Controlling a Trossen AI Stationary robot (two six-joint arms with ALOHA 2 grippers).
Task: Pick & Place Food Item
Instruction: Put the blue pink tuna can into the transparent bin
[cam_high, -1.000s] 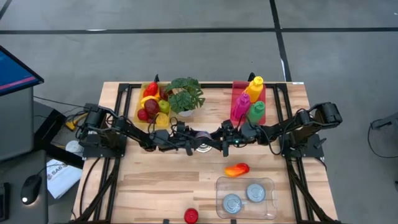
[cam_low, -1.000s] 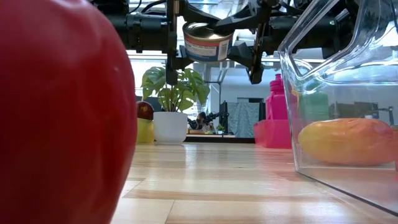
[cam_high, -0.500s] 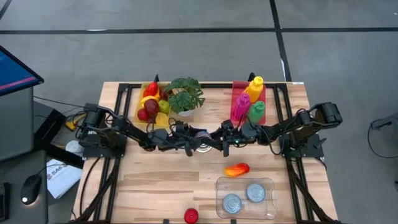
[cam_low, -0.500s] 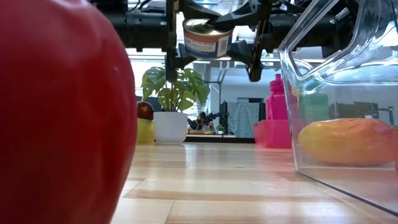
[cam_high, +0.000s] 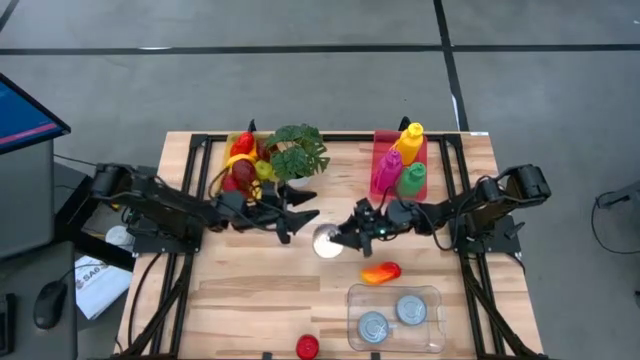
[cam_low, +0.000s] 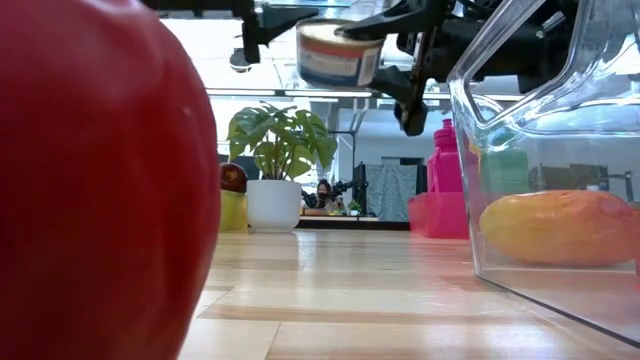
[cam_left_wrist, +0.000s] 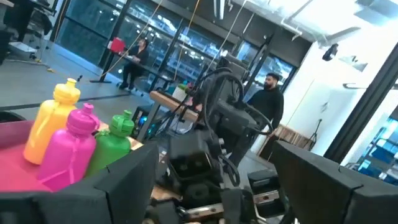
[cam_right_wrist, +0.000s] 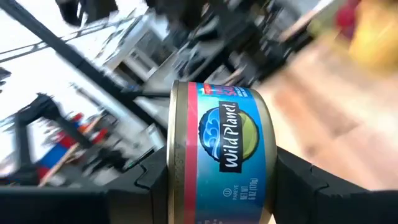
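Right end effector (cam_high: 340, 243) sits over mid surface, clamped on the tuna can (cam_high: 326, 242); right wrist view shows the can (cam_right_wrist: 222, 152) wedged sideways btwn its two dark fingers (cam_right_wrist: 323, 183), blue/green "Wild Planet" label facing cam. Low view has the can (cam_low: 338, 52) up in the air, well above the surface (cam_low: 340, 290), w/ nothing under it. Left end effector (cam_high: 295, 218) is just left of the can, apart from it, jaws spread wide & holding nothing; left wrist view looks past its fingers (cam_left_wrist: 118, 180) at the other arm. Clear tray (cam_high: 395, 318) lies at the near right of the surface w/ two cans (cam_high: 411, 310) already in it, near & to the right of the held can. Orange-red food item (cam_high: 381, 272) lies on the wood btwn the right end effector & the tray. Red round fruit (cam_high: 307, 346) sits at the near edge, left of the tray. Far left: yellow bin of fruit (cam_high: 245, 160) beside a potted plant (cam_high: 298, 152). Far right: pink tray (cam_high: 381, 150) w/ yellow, magenta & green bottles (cam_high: 410, 140). Room behind: a person (cam_left_wrist: 268, 93) standing, another seated farther off.
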